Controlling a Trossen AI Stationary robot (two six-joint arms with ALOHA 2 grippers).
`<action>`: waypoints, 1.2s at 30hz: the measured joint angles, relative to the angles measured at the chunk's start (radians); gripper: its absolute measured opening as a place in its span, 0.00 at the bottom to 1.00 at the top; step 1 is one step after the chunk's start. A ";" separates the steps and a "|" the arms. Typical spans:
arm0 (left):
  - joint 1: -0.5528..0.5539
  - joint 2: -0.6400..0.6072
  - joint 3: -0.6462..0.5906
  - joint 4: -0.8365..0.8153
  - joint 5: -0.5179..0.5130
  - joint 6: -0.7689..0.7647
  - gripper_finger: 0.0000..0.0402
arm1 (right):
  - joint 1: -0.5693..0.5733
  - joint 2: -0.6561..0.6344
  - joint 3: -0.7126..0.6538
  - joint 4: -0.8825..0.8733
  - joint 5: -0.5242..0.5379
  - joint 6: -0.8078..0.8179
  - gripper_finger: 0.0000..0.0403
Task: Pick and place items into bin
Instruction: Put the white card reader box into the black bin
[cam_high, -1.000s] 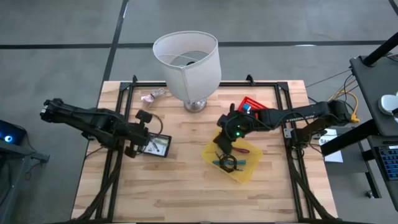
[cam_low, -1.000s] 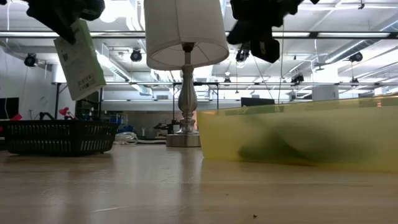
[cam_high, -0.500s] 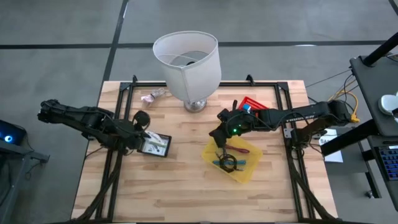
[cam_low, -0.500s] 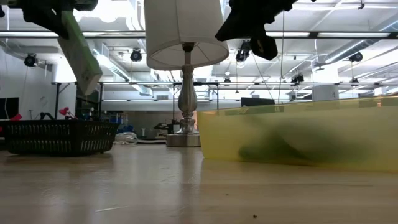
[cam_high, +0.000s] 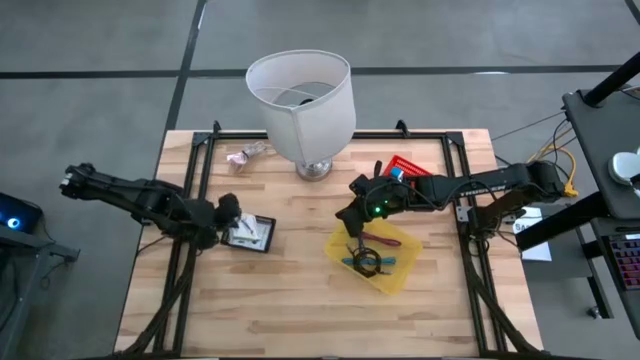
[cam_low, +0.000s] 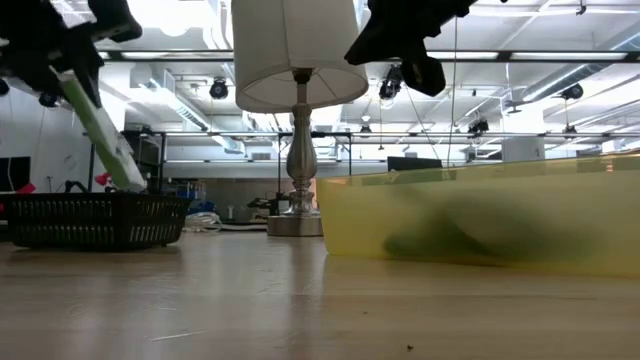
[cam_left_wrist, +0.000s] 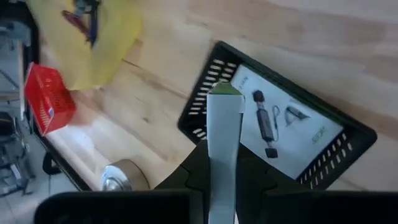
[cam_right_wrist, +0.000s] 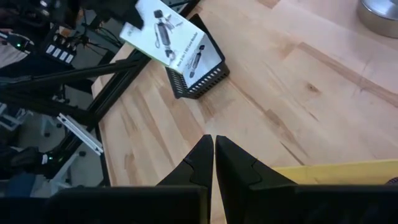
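Currently the left gripper (cam_left_wrist: 224, 171) is clamped on a flat white packet (cam_left_wrist: 224, 134), held edge-on just above the black mesh basket (cam_high: 262, 246), which sits well to the lamp's (cam_high: 302, 108) front-left on the table. Another printed packet (cam_left_wrist: 280, 127) already lies flat in that basket. Judging by looks, the packet is light, thin card or plastic: stiff enough to hold by one edge but easy to bend, likely slick, so pinch near the edge and don't squeeze hard. Right gripper (cam_right_wrist: 213, 146) has its fingers pressed together with nothing between them, hovering by the yellow bin (cam_high: 395, 272), front-right of the lamp; that bin holds small ties and a cord loop. Wooden tabletop (cam_high: 290, 300) is smooth and flat, little friction. Beyond the lamp, an open workshop with ceiling lights and pipes.
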 joint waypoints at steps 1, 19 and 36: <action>0.000 0.000 -0.014 0.004 -0.001 0.017 0.05 | 0.000 0.000 0.000 0.000 0.000 0.000 0.02; 0.000 -0.054 -0.112 0.143 0.036 0.066 0.05 | 0.000 0.001 0.000 -0.002 0.000 0.004 0.02; 0.000 -0.076 -0.230 0.262 -0.046 0.261 0.05 | 0.000 0.001 0.000 -0.001 0.000 0.056 0.02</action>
